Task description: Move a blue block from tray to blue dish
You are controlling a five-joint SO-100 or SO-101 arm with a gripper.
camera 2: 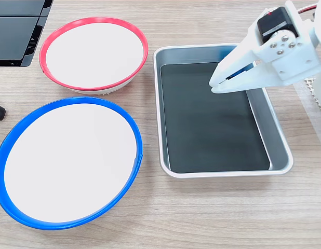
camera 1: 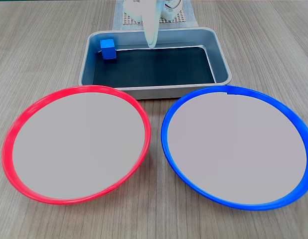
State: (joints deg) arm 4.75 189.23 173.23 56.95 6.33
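Observation:
The blue block (camera 1: 108,49) sits in the back-left corner of the grey tray (camera 1: 222,59), on its dark bottom. My white gripper (camera 1: 153,45) hangs point-down over the tray's back edge, to the right of the block and apart from it, fingers together and holding nothing. In the other fixed view the gripper (camera 2: 215,86) reaches over the tray (camera 2: 277,136) from the right, and the arm hides the block. The blue dish (camera 1: 238,144) lies in front of the tray at the right, and it is at the lower left (camera 2: 67,161) in the other fixed view.
A red-rimmed dish (camera 1: 79,142) of the same size lies beside the blue one, also seen at the upper left (camera 2: 93,49). A black device (camera 2: 17,31) fills the far top-left corner. A white mesh mat (camera 1: 186,17) lies under the arm's base.

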